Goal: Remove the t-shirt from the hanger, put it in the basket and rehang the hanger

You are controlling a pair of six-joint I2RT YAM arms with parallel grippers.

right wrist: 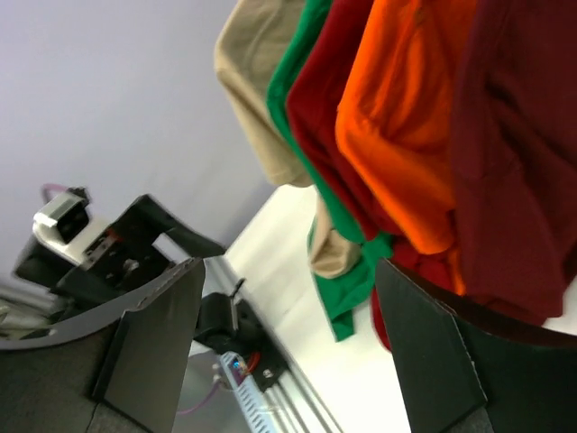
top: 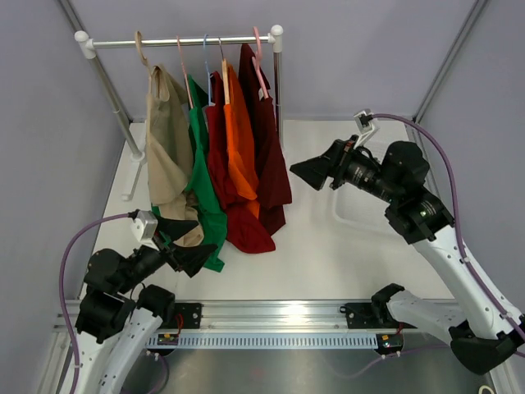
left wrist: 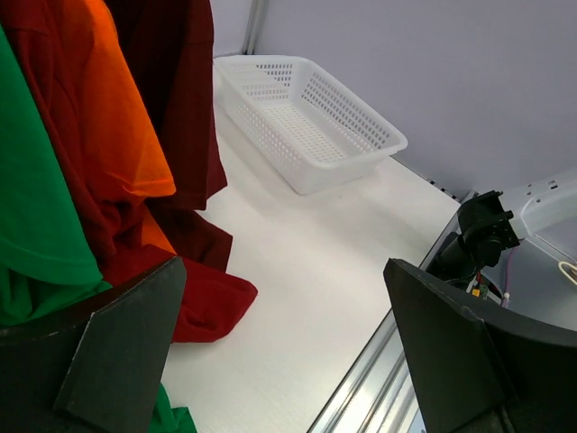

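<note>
Right gripper (top: 306, 176) beside vertical maroon t-shirt (top: 267, 139)

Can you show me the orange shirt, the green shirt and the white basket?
orange shirt (top: 239, 139) top view, its chest
green shirt (top: 201, 164) top view, its middle
white basket (left wrist: 347, 171) left wrist view, its near wall

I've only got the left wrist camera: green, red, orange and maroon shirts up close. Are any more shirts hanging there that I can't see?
Observer: Yes, one more. A beige t-shirt hangs at the left end, next to the green t-shirt.
Operator: Where's the right gripper?
Observer: The right gripper hovers open close beside the maroon t-shirt, holding nothing.
Operator: What are the shirts hanging on?
Observer: Each is on its own hanger, all on one clothes rail at the table's far side.
</note>
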